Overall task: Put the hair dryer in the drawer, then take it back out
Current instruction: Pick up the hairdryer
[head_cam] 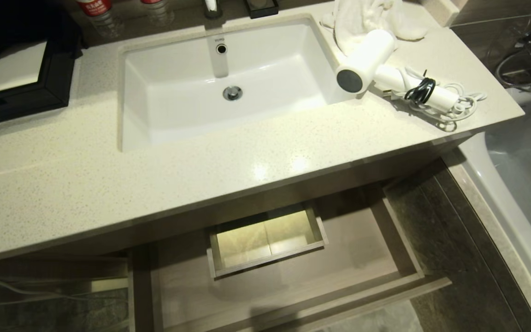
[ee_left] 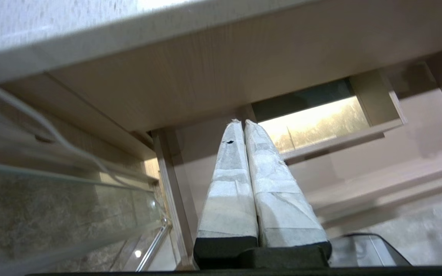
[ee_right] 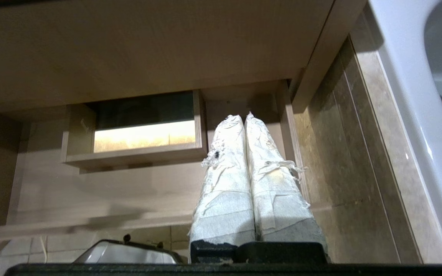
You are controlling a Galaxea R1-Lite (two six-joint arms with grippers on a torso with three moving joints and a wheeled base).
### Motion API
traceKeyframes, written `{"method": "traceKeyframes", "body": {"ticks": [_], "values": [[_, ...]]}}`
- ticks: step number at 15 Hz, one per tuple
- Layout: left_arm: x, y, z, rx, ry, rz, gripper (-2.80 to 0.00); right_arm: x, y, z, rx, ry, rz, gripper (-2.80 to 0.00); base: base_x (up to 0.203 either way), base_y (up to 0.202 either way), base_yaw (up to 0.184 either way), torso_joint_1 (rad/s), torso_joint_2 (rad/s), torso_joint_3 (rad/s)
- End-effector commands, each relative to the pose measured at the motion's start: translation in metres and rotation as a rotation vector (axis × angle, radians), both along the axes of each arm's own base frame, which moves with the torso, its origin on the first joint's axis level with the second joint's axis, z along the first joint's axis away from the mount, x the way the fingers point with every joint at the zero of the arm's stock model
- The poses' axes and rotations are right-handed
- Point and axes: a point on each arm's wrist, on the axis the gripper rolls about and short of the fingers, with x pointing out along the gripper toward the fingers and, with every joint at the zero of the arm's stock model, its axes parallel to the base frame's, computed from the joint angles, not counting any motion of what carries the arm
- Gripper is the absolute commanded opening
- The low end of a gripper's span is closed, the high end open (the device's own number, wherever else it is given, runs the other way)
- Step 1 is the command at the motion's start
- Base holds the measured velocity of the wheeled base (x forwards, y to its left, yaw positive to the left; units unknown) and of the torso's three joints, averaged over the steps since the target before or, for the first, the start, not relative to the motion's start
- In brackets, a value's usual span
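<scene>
The hair dryer [head_cam: 387, 69] is not in either hand. The right gripper [ee_right: 243, 117] hangs low in front of the vanity, its two taped fingers [ee_right: 225, 184] pressed together with nothing between them, pointing at the open drawer [head_cam: 404, 244] from the side nearest the bathtub [head_cam: 523, 184]. The left gripper [ee_left: 241, 122] sits likewise low, fingers together and empty, aimed at the drawer's other half beside the boxed cutout [head_cam: 265, 240]. Neither arm shows in the head view.

Outward from the hands comes the drawer, pulled out and bare inside apart from that cutout. Above it is the pale speckled countertop [head_cam: 85, 184] with the sink [head_cam: 155, 92] set into it, and on the countertop's right end, between the sink's rim and a crumpled white towel [head_cam: 362, 16], the dryer lies on its side. Its barrel runs diagonally, the dark grey round end facing the sink and toward the robot. The handle stretches away to the right with the cord [head_cam: 459, 103] bundled at its far end under a black tie [head_cam: 420, 90].

So the dryer lies up and to the right of both hands, on the right arm's side. That arm looks the nearer one and would have to rise over the counter edge to reach it, and the handle, lying roughly along the counter's front edge, probably offers the easier hold.
</scene>
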Motion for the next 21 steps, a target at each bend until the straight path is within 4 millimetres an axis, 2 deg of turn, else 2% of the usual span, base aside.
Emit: {"method": "traceKeyframes", "body": {"ticks": [1, 13, 19, 21], "values": [[0.0, 0.0, 0.0, 0.001, 0.001, 0.0, -2.8, 0.0, 0.0, -0.012, -0.001, 0.0, 0.001, -2.8, 0.0, 0.0, 0.0, 0.311, -0.15, 0.183], [0.0, 0.0, 0.0, 0.0, 0.002, 0.0, -2.8, 0.0, 0.0, -0.012, 0.004, -0.002, 0.001, -2.8, 0.0, 0.0, 0.0, 0.351, -0.24, 0.105], [0.0, 0.0, 0.0, 0.0, 0.002, 0.0, -2.8, 0.0, 0.0, -0.012, -0.025, 0.008, 0.003, -2.8, 0.0, 0.0, 0.0, 0.049, -0.04, 0.008], [0.0, 0.0, 0.0, 0.001, 0.002, 0.0, -2.8, -0.008, -0.001, 0.008, -0.022, -0.05, 0.001, -2.8, 0.0, 0.0, 0.0, 0.0, 0.0, 0.0]]}}
